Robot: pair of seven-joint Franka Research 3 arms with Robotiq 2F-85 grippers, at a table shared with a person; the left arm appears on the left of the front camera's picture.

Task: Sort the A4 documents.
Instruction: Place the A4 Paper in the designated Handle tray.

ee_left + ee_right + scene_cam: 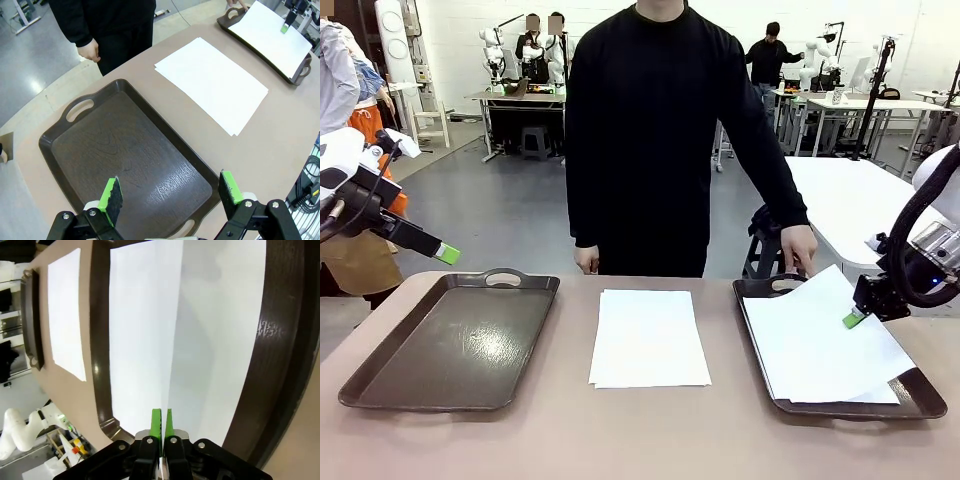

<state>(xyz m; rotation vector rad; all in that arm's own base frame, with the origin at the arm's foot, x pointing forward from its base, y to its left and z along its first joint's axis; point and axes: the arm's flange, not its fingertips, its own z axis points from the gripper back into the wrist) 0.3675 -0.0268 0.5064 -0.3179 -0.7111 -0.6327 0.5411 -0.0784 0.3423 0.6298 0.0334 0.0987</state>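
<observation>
A stack of A4 documents (648,337) lies flat on the table between two dark trays, also seen in the left wrist view (212,82). Over the right tray (923,398) a white sheet (820,335) hangs tilted, its right edge lifted. My right gripper (855,318) is shut on that edge; in its wrist view the pads (161,415) pinch the paper (210,340). More white sheets lie under it in the tray. My left gripper (170,192) is open and holds nothing, high above the near end of the left tray (125,150).
A person in black stands at the far side, one hand (798,250) at the right tray's far handle, the other hand (586,260) hanging by the table edge. The left tray (450,345) has nothing in it. Bare tabletop runs along the front edge.
</observation>
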